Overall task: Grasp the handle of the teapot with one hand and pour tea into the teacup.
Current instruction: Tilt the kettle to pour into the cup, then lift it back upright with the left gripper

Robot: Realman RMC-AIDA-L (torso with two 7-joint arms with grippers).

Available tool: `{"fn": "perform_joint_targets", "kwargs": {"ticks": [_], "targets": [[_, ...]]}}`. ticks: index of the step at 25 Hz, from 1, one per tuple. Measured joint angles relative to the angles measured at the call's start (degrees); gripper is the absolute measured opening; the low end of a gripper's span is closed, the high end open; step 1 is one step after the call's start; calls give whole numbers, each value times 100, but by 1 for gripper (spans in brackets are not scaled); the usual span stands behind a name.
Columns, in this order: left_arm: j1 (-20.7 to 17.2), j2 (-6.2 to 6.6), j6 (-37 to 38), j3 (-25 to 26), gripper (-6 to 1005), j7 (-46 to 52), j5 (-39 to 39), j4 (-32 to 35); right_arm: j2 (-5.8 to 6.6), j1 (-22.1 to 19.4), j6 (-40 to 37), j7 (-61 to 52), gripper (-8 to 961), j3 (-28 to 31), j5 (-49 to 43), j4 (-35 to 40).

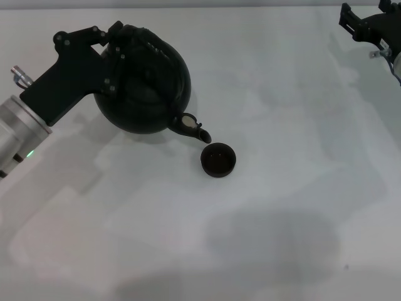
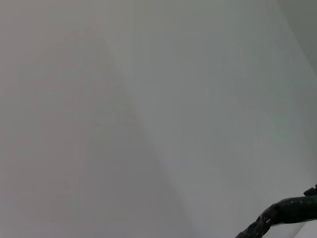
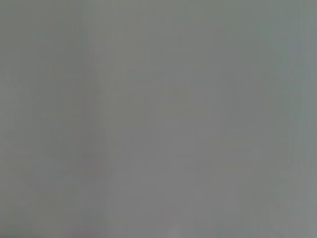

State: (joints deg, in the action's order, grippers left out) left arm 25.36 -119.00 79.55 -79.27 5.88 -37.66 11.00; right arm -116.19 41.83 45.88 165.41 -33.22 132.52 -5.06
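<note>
Left gripper (image 1: 118,45): far left, at teapot top; pinching the handle (image 1: 141,39), as far as head view shows
Teapot (image 1: 147,88): far left of centre, tipped toward the near right; spout (image 1: 199,131) points near-right
Teacup (image 1: 218,159): centre, just near-right of spout tip; spout lip over or just beside cup's far-left rim, contact unclear
Key relation: pot's handle-to-spout axis runs straight at cup; more tilt along it should land the pour
Right gripper (image 1: 369,28): far right corner, parked well apart; fingers unclear
Nearer arm: left
</note>
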Motion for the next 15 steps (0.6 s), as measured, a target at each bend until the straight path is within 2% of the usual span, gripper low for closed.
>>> {"fn": "perform_joint_targets", "kwargs": {"ticks": [15], "targets": [[73, -36, -217, -23, 103, -378, -14, -55, 0, -48, 0, 0, 839, 70, 2, -78]]}}
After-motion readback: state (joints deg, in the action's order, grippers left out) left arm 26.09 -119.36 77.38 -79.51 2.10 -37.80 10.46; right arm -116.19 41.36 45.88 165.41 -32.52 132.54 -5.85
